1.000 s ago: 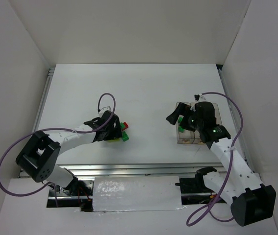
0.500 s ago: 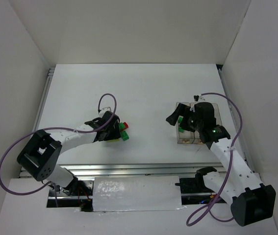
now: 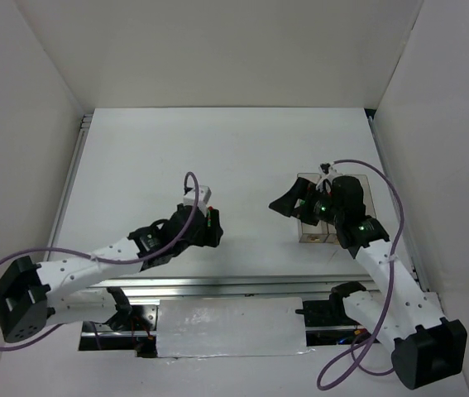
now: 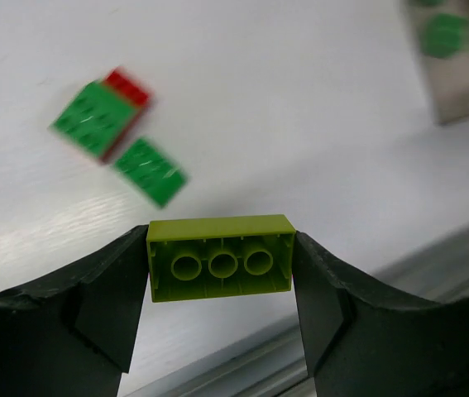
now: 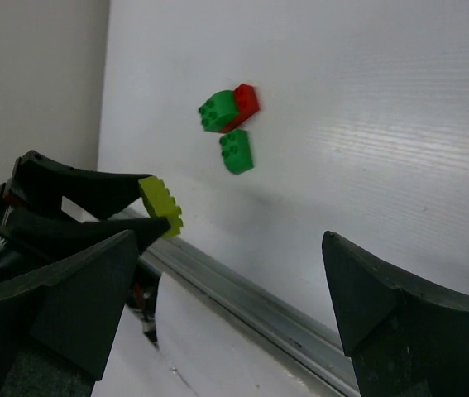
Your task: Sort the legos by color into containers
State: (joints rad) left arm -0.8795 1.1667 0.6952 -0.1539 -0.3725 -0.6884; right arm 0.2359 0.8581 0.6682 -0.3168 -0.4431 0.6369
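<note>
I have the left gripper clamped on a yellow-green brick, pinched by its short ends and, as far as I can judge, off the table; the pick looks done, so the step in hand is the carry to the right gripper for a handover.

The brick is well apart from the containers, out on their left; the next move calls for a meeting with the right gripper, which is to close on the brick before the left lets go. The right gripper hangs just beside the containers' left edge with its jaws wide and nothing in them; I would want it there, to take the brick from the left one.

The left wrist view shows the brick's hollow underside, and, blurred, something green that seems to lie in a bin; the overhead view hides the brick. The right wrist view shows a green brick leaning on a red brick and a second green brick near them, all unsorted.
</note>
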